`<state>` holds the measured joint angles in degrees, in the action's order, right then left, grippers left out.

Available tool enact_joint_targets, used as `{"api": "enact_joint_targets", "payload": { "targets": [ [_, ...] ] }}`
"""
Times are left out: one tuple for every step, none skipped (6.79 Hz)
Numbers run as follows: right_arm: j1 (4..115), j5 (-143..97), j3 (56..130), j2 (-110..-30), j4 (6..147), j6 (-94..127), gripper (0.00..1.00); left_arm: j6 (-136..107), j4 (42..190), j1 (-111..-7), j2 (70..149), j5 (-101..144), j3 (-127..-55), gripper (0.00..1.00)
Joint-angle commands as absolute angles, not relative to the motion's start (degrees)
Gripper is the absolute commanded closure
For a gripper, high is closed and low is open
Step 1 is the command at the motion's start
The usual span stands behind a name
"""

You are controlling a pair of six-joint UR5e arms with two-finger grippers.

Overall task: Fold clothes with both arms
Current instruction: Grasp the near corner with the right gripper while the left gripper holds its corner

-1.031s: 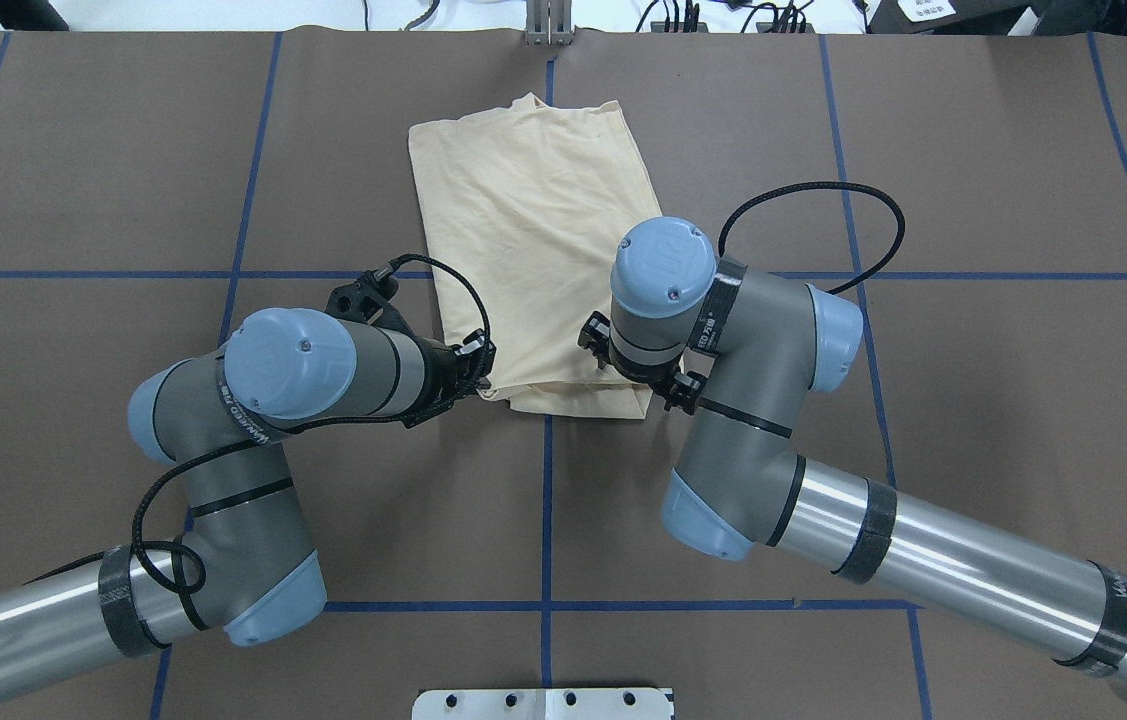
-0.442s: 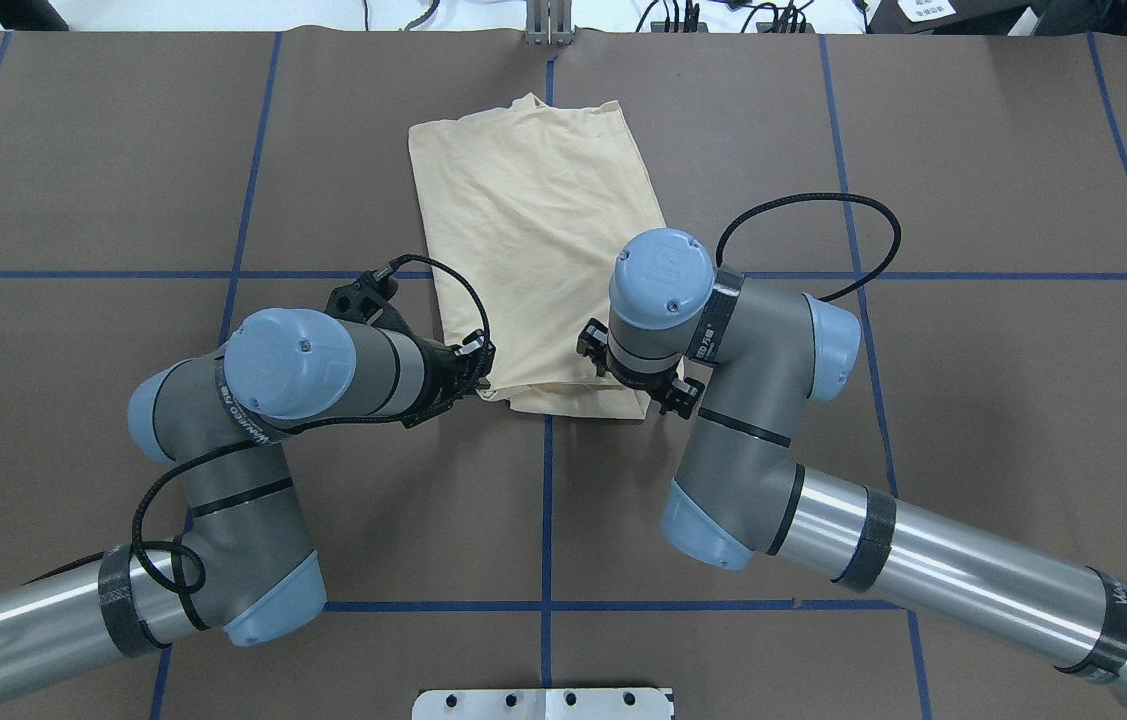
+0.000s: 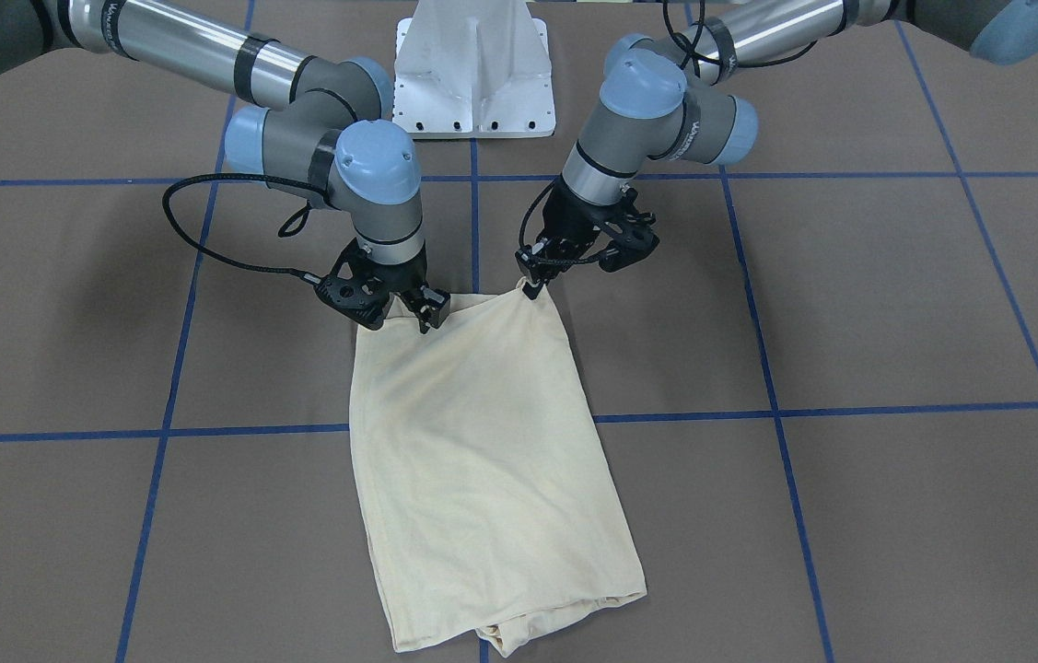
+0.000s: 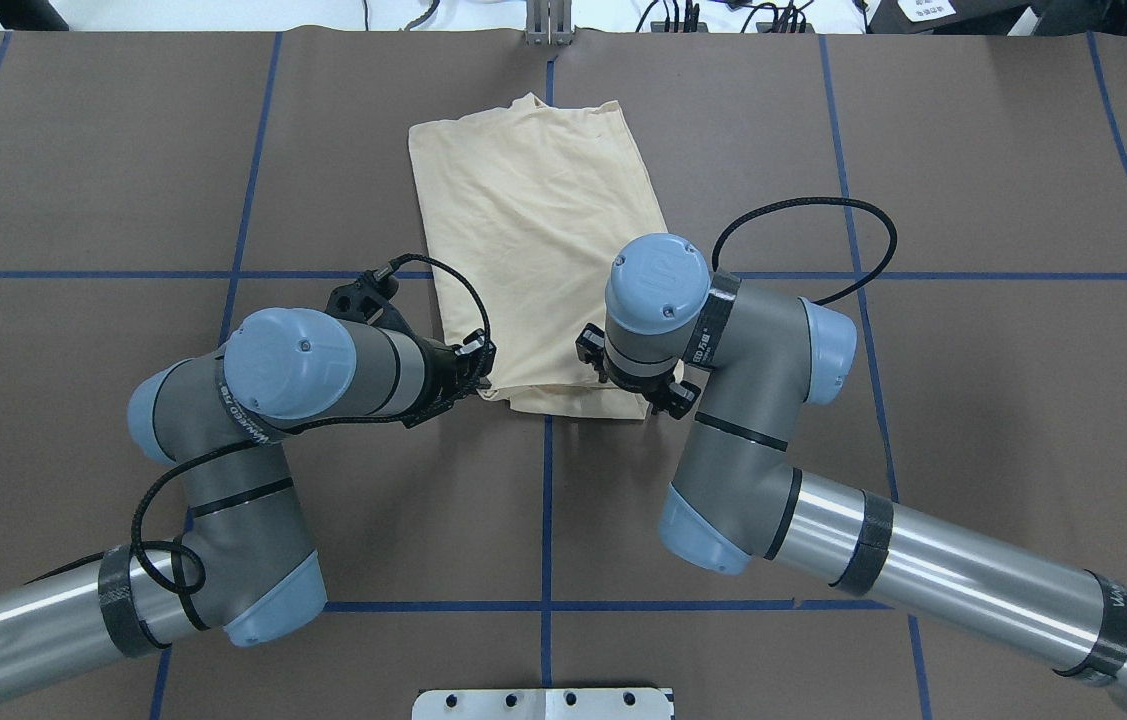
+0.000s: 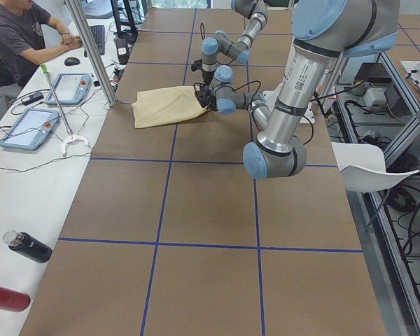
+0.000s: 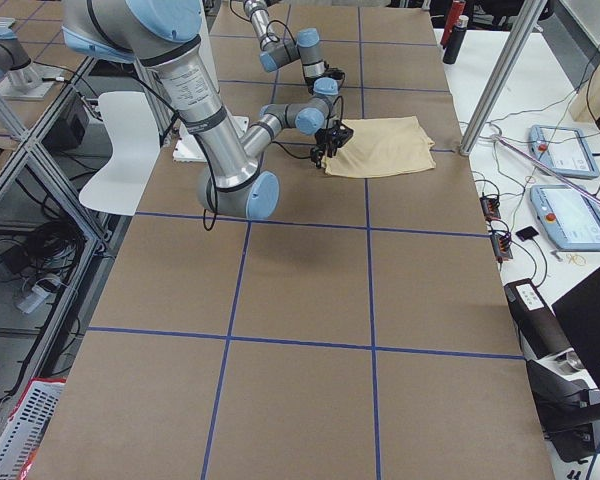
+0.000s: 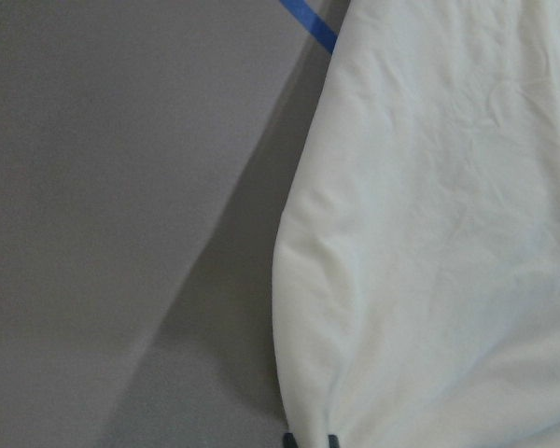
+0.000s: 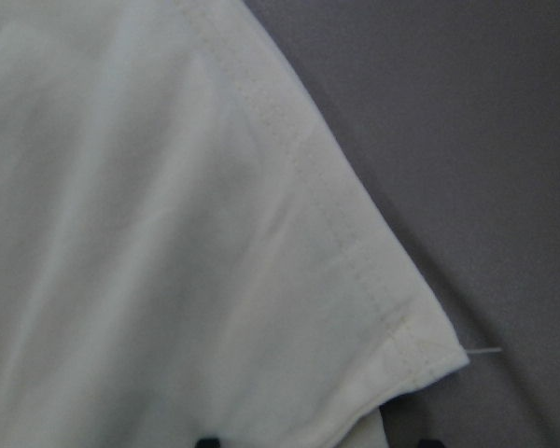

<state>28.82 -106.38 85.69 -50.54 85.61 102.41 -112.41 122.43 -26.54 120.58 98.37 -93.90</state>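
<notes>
At the robot-side edge of the T-shirt (image 4: 533, 230), the left hand (image 7: 310, 439) pinches one corner; the right hand (image 8: 319, 441), hidden overhead beneath its wrist, straddles the other corner, unclenched.

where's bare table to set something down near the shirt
Broad bare table lies either side of the shirt, out to both ends. A smaller bare patch sits between the left arm and right arm, before the white base. Crowded: the shirt's near edge, where the left claw and right claw meet its corners.
</notes>
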Motion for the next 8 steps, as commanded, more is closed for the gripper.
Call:
{"api": "enact_joint_targets", "payload": {
  "targets": [
    [28.74, -106.26, 85.69, -50.54, 85.61, 102.48, 0.24, -112.41, 122.43, -26.54, 120.67, 98.35, -94.30, 1.00],
    [28.74, -106.26, 85.69, -50.71, 85.61, 102.48, 0.23, -112.50, 122.43, -26.54, 120.67, 98.35, -94.31, 1.00],
    [28.65, -106.26, 85.69, -50.71, 85.69, 102.48, 0.23, -112.50, 122.34, -26.54, 120.67, 98.35, -94.31, 1.00],
    [28.65, -106.26, 85.69, -50.89, 85.69, 102.39, 0.22, -112.50, 122.43, -26.46, 120.67, 98.35, -94.31, 1.00],
    [28.65, -106.35, 85.69, -51.15, 85.69, 102.31, 0.21, -112.50, 122.34, -26.46, 120.67, 98.35, -94.31, 1.00],
    [28.65, -106.26, 85.69, -51.15, 85.69, 102.39, 0.25, -112.50, 122.43, -26.46, 120.67, 98.35, -94.31, 1.00],
    [28.65, -106.26, 85.69, -50.98, 85.61, 103.00, 0.41, -112.50, 122.34, -26.46, 120.67, 98.35, -94.31, 1.00],
    [28.65, -106.09, 85.69, -50.89, 85.61, 103.36, 0.91, -112.50, 122.43, -26.46, 120.67, 98.35, -94.31, 1.00]
  ]
}}
